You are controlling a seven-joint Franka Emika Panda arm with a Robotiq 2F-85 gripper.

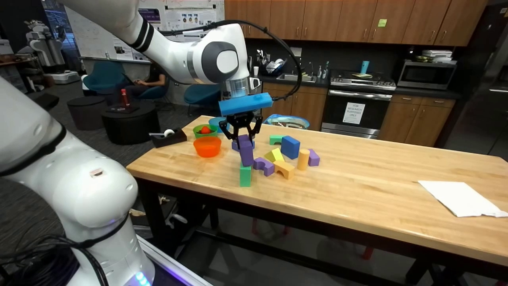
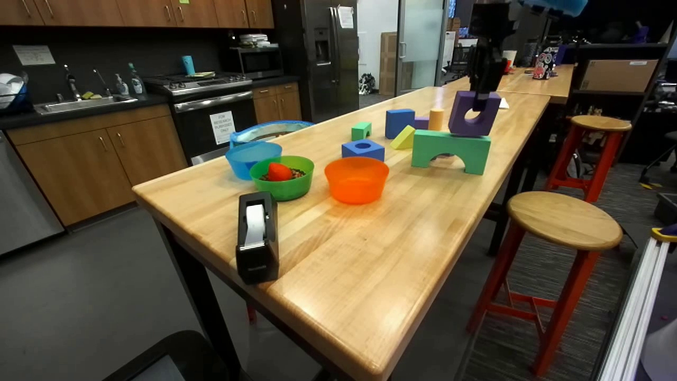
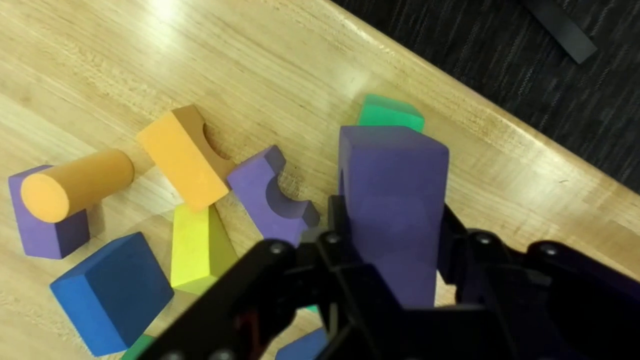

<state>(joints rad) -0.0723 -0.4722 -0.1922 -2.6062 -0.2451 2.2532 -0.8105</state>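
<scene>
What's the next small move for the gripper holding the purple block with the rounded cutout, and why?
I'd probably ease the gripper down very slightly, without opening, until the purple block with the rounded cutout sits firmly on the green arch-shaped block. The gripper clamps it right over the arch, but I can't tell whether the two touch, so opening now might drop or tip it.

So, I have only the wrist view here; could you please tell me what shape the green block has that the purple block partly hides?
Observer: In an exterior view, the green block below the purple block is an arch, its curved opening facing down to the table.
Operator: Thank you. Are there any bowls on the table?
Observer: Yes, three: an orange bowl, a green bowl and a blue bowl stand close together, outside your picture.
</scene>
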